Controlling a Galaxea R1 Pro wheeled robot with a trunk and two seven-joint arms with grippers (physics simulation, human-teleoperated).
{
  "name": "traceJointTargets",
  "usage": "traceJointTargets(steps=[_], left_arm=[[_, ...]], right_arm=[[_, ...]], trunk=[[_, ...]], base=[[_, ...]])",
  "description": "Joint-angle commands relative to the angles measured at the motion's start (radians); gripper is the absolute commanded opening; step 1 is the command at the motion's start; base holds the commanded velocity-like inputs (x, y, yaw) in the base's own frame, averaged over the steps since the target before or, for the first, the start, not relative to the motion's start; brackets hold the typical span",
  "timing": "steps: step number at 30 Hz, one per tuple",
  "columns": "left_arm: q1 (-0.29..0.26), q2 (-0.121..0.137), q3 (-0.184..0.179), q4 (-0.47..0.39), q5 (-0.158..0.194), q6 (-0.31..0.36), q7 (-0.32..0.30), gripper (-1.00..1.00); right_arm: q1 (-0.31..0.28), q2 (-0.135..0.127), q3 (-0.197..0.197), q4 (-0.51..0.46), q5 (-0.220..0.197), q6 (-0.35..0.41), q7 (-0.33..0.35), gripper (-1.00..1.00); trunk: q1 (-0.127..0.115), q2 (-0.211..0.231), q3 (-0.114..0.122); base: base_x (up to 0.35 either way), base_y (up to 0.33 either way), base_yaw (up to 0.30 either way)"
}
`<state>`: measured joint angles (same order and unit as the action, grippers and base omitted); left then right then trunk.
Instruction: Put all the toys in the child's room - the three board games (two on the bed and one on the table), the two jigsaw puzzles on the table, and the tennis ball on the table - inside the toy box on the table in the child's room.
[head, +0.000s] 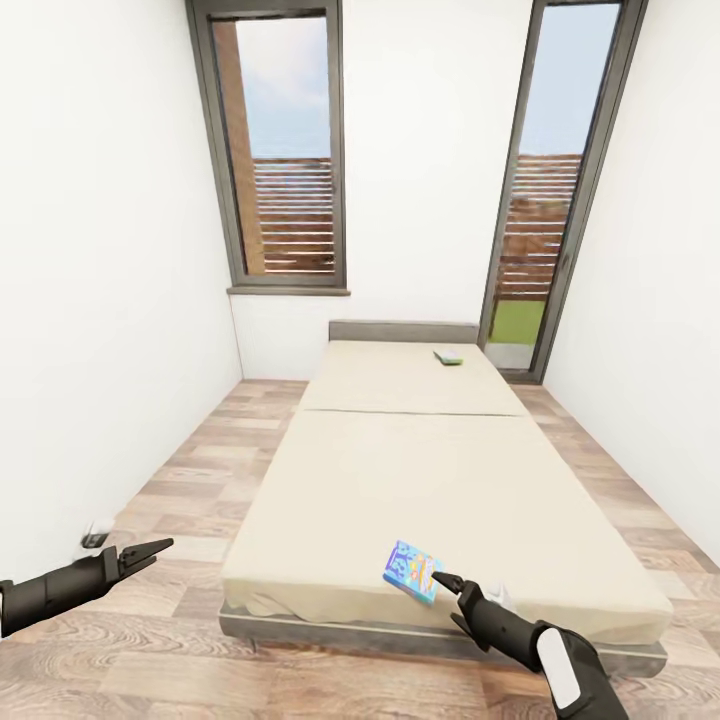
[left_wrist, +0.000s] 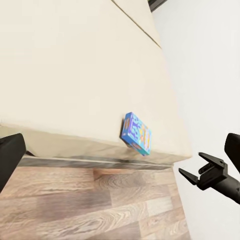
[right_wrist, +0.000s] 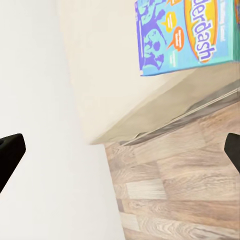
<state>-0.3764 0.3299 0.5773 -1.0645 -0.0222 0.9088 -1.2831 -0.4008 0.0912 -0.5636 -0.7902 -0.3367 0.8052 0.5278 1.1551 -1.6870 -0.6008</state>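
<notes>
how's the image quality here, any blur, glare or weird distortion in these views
Head view: even, flat light, no glare; wide-angle stretch makes the window frames lean; the far game box is too small to read. Left wrist view: soft, with the blue game box small and its print illegible. Right wrist view: close-up, lettering on it readable but cropped.

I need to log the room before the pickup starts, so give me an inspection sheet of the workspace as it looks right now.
Surface: bed with beige sheet, dark grey frame, on wood-plank floor.
Job's things: small blue board game lying flat near the bed's foot edge; white-and-green board game near the headboard.
Clutter: nothing seen on the bed besides the two games.
Grippers: left gripper open, empty, over the floor beside the bed; right gripper open, empty, close to the blue game, not touching.
Cables: nothing seen.
Surroundings: white walls, two tall dark-framed windows.
</notes>
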Motion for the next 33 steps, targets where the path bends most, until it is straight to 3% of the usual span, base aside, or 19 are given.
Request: traceJointTargets(steps=[1,9,13,16,23,28,33], left_arm=[[-0.001,0.0,0.001,0.0,-0.002,0.011,-0.006,1.0],[-0.001,-0.003,-0.005,0.0,-0.001,0.032,-0.009,1.0],[-0.001,-0.003,-0.05,0.004,-0.001,0.046,-0.003,1.0],[-0.001,-0.002,-0.061,0.005,0.001,0.048,-0.002,1.0],[-0.001,0.001,-0.063,0.006,0.002,0.053,-0.003,1.0],[-0.001,0.001,-0.064,0.006,0.002,0.052,-0.003,1.0],[-0.001,0.0,-0.065,0.006,0.002,0.05,-0.001,1.0]], right_arm=[[-0.001,0.001,-0.005,0.0,0.001,0.007,0.003,1.0],[-0.001,-0.001,-0.007,0.001,0.002,0.003,0.004,1.0],[-0.001,-0.005,-0.039,0.02,0.002,-0.011,0.004,1.0],[-0.001,-0.008,-0.057,0.071,0.002,-0.036,0.001,1.0],[-0.008,-0.058,-0.081,0.185,-0.01,-0.083,-0.003,1.0],[-0.009,-0.067,-0.088,0.2,-0.02,-0.116,-0.003,1.0],[-0.009,-0.056,-0.088,0.202,-0.022,-0.152,-0.002,1.0]], trunk=[[0.004,-0.008,-0.004],[0.035,-0.064,-0.029],[0.05,-0.092,-0.042],[0.061,-0.113,-0.051],[0.088,-0.162,-0.073],[0.107,-0.197,-0.089],[0.127,-0.232,-0.105]], base=[[0.0,0.0,0.0],[0.0,0.0,0.0],[0.0,0.0,0.0],[0.0,0.0,0.0],[0.0,0.0,0.0],[0.0,0.0,0.0],[0.0,0.0,0.0]])
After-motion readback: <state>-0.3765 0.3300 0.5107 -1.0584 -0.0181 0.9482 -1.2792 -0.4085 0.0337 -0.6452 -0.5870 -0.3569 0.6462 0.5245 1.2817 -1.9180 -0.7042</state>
